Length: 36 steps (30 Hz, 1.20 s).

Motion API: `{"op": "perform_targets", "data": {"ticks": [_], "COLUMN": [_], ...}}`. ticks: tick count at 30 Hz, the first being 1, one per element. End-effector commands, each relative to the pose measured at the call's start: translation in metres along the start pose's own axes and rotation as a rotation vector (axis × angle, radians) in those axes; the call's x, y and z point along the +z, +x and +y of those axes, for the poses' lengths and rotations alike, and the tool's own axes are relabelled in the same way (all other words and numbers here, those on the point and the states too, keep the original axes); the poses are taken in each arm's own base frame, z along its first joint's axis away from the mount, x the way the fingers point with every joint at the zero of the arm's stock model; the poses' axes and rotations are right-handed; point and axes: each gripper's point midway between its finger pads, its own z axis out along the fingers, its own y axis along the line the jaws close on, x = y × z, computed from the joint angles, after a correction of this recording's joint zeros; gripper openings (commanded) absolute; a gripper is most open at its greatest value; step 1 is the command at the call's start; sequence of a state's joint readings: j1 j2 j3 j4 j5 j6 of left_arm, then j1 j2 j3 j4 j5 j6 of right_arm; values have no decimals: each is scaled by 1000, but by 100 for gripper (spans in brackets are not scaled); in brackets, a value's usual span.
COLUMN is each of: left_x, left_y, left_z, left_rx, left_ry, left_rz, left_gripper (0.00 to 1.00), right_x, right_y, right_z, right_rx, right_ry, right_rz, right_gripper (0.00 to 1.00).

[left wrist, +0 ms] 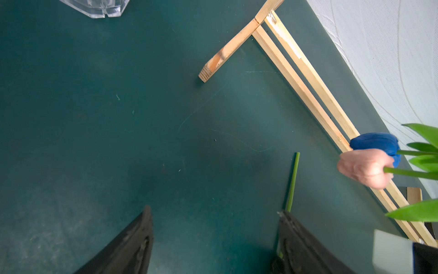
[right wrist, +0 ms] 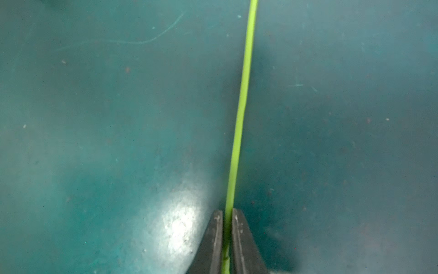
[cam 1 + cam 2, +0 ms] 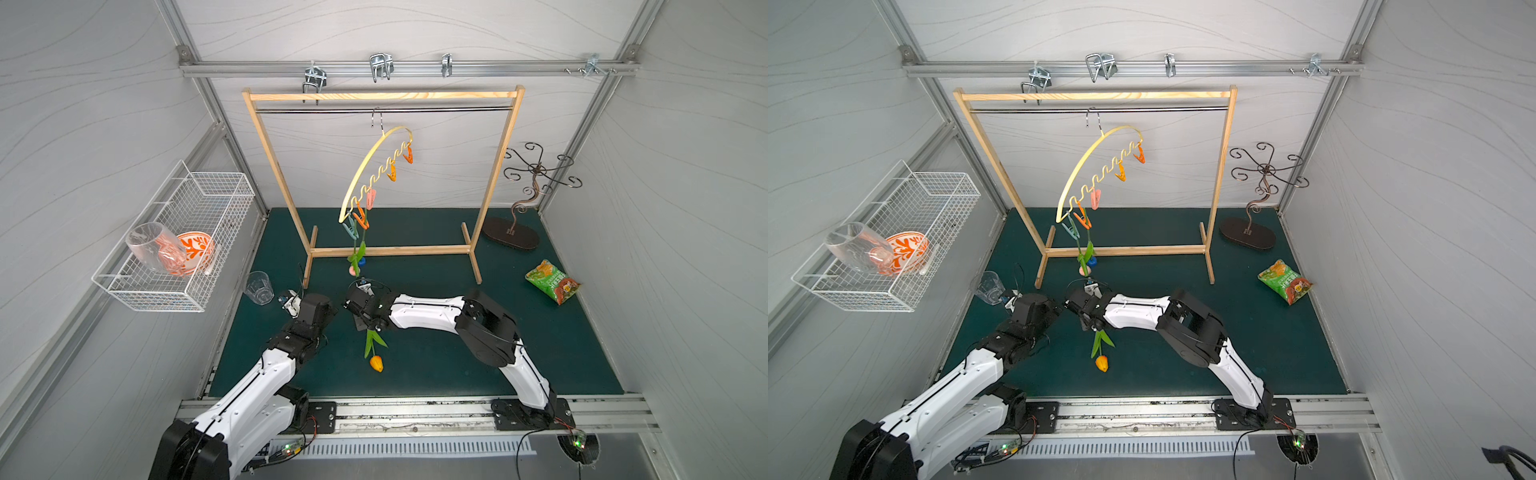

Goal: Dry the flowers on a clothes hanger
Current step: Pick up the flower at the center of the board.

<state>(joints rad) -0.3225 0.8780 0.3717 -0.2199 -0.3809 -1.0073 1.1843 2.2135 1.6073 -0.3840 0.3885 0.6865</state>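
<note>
The right claw point(image 2: 227, 213) is clamped on the stem point(image 2: 241, 106) of the orange tulip point(image 3: 376, 363). Its fingers point(image 2: 214, 237) are pressed in from both sides with nothing between them but the stem. The hold is on bare stem, between the leaves and the cut end. Leaves and head lie toward the robot over the desk point(image 3: 457, 365), and the cut end points at the rack point(image 3: 382, 96). I cannot tell whether the flower has left the desk.

The left claw point(image 1: 214, 211) stands wide apart and empty over the desk, one finger just beside the stem's cut end.

The hanger point(image 3: 358, 174) hangs by its hook from the rack's rod, tipped steeply so its low end is nearest the arms. At that end the blue tulip point(image 1: 374, 142) and pink tulip point(image 1: 365, 168) hang heads down from pins point(image 3: 361, 219). More pins hang free further up the wavy bar.

The tulip looks light, with a thin, smooth and probably bendy stem — the head is the heavy end and will likely droop or swing when raised. Bare stem is the place to hold, since petals and leaves would crush or slip. Enough cut end should stay free beyond the fingers to feed into a pin. The stem may roll between flat fingers, so a slow lift seems wise. The hanger swings freely — pushing at a pin will likely shove it away unless the left claw steadies it.
</note>
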Motion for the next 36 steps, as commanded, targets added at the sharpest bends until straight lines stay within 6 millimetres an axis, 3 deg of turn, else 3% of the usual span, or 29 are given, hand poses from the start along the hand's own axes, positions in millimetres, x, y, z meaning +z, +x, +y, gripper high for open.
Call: {"op": "perform_targets", "data": {"ticks": [1,4,10,19,26,30,36], "left_x": [-3,-5,-9,-14,-4,7,5], "left_y": [-8,-10,-16,-21,-12,-6,-11], "left_z": [-8,-6,0,15,33,54,55], "left_rx": [-21,-23,-45,-102,-221,-341,-327], "left_ry": [33,29,21,6,-1,-35,-28], "left_rz": [-25,-40,-78,-131,-29,16,-5], "left_gripper": [84,84,84,84,85,84,83], "right_x": [-8,-22,-55,-115,-166,-177,-183], "right_y": [10,2,-13,-29,-35,-59,-123], "right_z": [-5,-3,3,16,68,74,85], "right_rx": [-9,-12,-3,27,-101,-65,13], "right_ry": [21,9,-54,-284,-473,-435,-389], "right_rz": [22,-5,-67,-209,-310,-361,-431], "right_gripper": [6,0,0,0,0,0,0]}}
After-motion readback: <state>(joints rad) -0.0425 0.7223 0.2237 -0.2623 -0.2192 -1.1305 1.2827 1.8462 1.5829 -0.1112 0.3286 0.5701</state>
